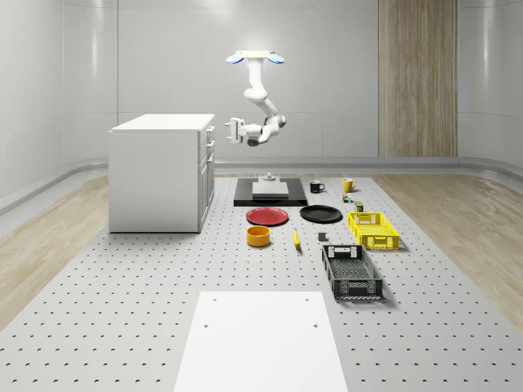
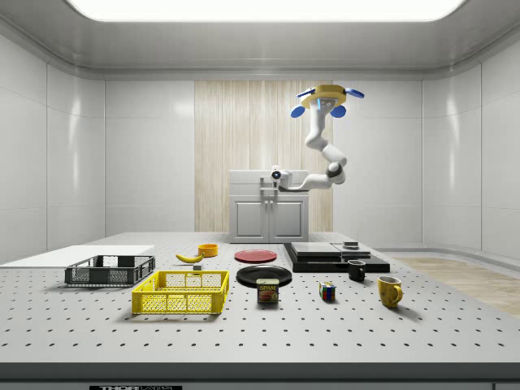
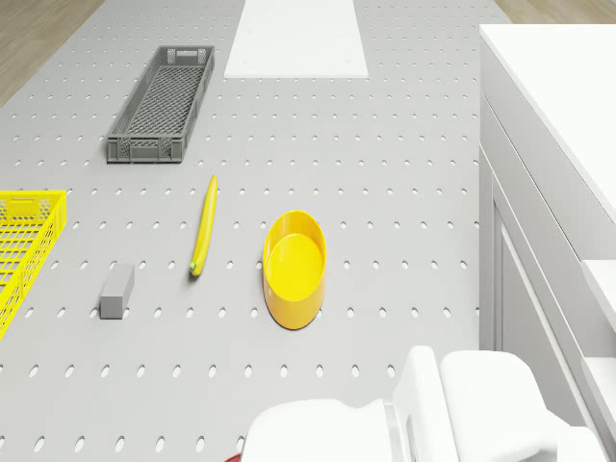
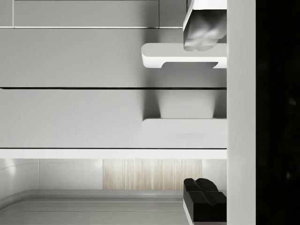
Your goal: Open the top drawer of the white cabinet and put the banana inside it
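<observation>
**Desk:** White-panelled walls and a pegboard floor (image 1: 122, 278) framed the scene — where was the drone?

**Photographer:** The drone (image 1: 255, 57) hovered in mid-air beside the white cabinet (image 1: 159, 171), above the black landing pad (image 1: 270, 196). Its arm was bent down and across, the gripper (image 1: 231, 130) level with the top drawer (image 1: 210, 137) and just short of the drawer front.

**Desk:** And the claw?

**Photographer:** Spread wide, holding nothing. In the wrist view one fingertip (image 4: 202, 30) sat over the second drawer's handle (image 4: 183, 55) and the other fingertip (image 4: 204, 204) hung beyond the cabinet's top edge. Both handles appeared between them.

**Desk:** The banana?

**Photographer:** The banana (image 1: 296, 238) lay untouched on the floor, between the yellow bowl (image 1: 259, 236) and a small grey block (image 1: 323, 237), well apart from the cabinet.

**Desk:** What looked risky?

**Photographer:** My judgement: the fingers straddled more than the top handle, so a closing grip could have slipped off it or caught the second drawer's handle (image 4: 183, 126). A hovering base could also have drifted during the pull, skewing the drawer or losing the handle.
</observation>
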### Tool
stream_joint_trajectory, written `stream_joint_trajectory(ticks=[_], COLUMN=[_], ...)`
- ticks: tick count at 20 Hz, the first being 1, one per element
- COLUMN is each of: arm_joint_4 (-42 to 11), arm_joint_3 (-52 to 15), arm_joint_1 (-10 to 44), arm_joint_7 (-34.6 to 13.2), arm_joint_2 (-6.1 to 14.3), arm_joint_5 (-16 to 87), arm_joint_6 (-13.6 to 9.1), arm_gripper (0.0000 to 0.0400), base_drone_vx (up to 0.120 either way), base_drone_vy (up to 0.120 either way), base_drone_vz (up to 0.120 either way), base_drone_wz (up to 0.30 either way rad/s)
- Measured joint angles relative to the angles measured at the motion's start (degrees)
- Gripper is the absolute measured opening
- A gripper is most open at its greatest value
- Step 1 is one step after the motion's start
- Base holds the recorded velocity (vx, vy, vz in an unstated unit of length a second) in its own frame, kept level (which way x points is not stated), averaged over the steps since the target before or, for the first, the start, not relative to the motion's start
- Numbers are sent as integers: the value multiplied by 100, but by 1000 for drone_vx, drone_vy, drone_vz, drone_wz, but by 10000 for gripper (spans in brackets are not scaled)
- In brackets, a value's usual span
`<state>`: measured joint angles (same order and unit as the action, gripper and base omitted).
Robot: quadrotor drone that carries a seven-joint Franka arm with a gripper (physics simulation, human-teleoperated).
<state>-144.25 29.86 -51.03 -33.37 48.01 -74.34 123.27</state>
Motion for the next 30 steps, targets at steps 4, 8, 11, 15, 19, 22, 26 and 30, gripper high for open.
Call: stream_joint_trajectory(ticks=[4,8,11,15,19,22,26,30], arm_joint_4=[134,238,306,374,341,339,398,468], arm_joint_3=[-91,-230,-349,-505,-603,-692,-871,-1050], arm_joint_1=[-71,-104,-107,-76,7,77,138,220], arm_joint_7=[139,261,342,446,604,684,784,857], arm_joint_2=[-266,-495,-650,-832,-956,-1042,-1209,-1365], arm_joint_5=[-240,-491,-674,-897,-1076,-1193,-1411,-1601], arm_joint_6=[43,94,126,146,103,72,84,81], arm_gripper=[400,400,400,400,400,400,400,400], base_drone_vx=[0,0,0,0,0,0,0,0], base_drone_vy=[0,0,0,0,0,0,0,0], base_drone_vz=[0,0,0,0,0,0,0,0], base_drone_wz=[0,0,0,0,0,0,0,0])
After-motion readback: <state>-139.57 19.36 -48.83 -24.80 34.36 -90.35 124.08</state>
